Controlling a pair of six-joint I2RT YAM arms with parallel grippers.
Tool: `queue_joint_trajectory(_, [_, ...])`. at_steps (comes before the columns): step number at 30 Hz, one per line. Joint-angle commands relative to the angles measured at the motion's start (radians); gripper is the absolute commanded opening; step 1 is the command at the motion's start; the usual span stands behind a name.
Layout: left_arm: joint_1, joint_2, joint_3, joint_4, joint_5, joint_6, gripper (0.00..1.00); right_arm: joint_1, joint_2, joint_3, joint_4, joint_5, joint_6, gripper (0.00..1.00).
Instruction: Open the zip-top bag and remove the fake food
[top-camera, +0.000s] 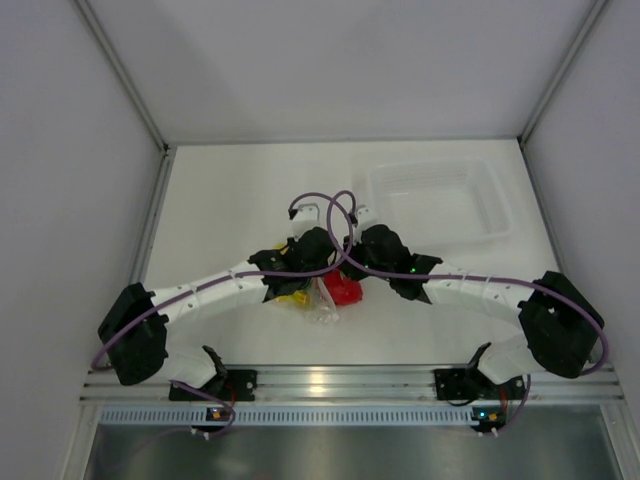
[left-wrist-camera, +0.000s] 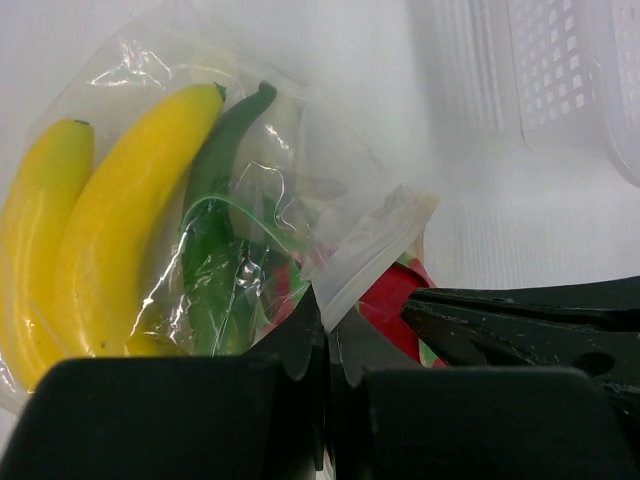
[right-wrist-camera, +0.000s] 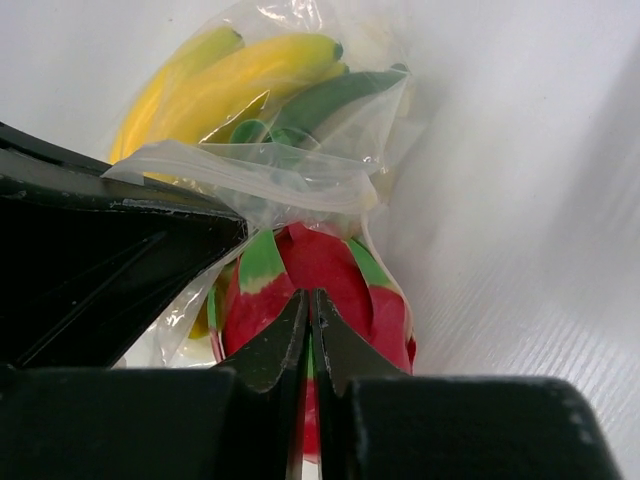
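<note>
**Plastic zip-top bag (top-camera: 320, 310) lying mid-tabletop with both grippers on it**

We are looking at the zip-top bag lying on the white tabletop (top-camera: 230, 210), in its near half and between the two arms. All the fake food (left-wrist-camera: 110, 230) is sitting inside it.

The left gripper (left-wrist-camera: 322, 325) is meeting the bag from the left side. Its jaws are pressing together on the bag's folded-over mouth strip, pinching that edge of film.

The right gripper (right-wrist-camera: 308, 318) is meeting the bag from the right side. Its jaws are pressing together right against the bag, in front of the red fruit (right-wrist-camera: 330, 270). We cannot tell whether any film is being caught between them. The two grippers are sitting just beside each other at the bag's mouth end.

Inside the clear film, the yellow banana bunch (right-wrist-camera: 250, 75) is lying toward the left. The green piece (left-wrist-camera: 215, 230) is resting alongside it, touching. The red fruit, with its green leaves, is sitting at the right end by the mouth strip.

Over on the far right of the tabletop, a clear plastic tray (top-camera: 440, 205) is standing well apart from the bag.
</note>
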Motion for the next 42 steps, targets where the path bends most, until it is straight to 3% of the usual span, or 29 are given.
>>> queue_joint_trajectory(1, [0.005,-0.041,0.016,0.013,-0.008,-0.001,0.00,0.008,-0.007,-0.003,0.057,-0.002,-0.017,0.02])
queue_joint_trajectory(3, [0.005,-0.041,0.016,0.013,-0.006,0.001,0.00,0.008,-0.010,-0.005,0.057,-0.017,-0.026,0.07])
queue_joint_trajectory(5, [0.005,-0.041,0.016,0.013,-0.005,0.003,0.00,0.008,-0.008,-0.005,0.045,-0.018,-0.029,0.20])
queue_joint_trajectory(15, [0.016,-0.040,0.016,0.013,-0.008,0.000,0.00,0.014,-0.054,0.001,-0.156,0.059,0.011,0.29])
queue_joint_trajectory(20, [0.016,-0.037,0.021,0.013,-0.006,-0.001,0.00,0.027,-0.059,-0.006,-0.179,0.018,0.006,0.40])
queue_joint_trajectory(24, [0.017,-0.038,0.021,0.013,-0.005,-0.002,0.00,0.026,-0.067,-0.026,-0.172,-0.002,0.005,0.42])
queue_joint_trajectory(28, [0.017,-0.043,0.018,0.011,-0.005,-0.001,0.00,0.026,-0.053,-0.037,-0.161,-0.021,0.008,0.41])
queue_joint_trajectory(42, [0.020,-0.046,0.011,0.013,-0.003,-0.002,0.00,0.032,-0.039,-0.072,-0.129,-0.039,0.003,0.00])
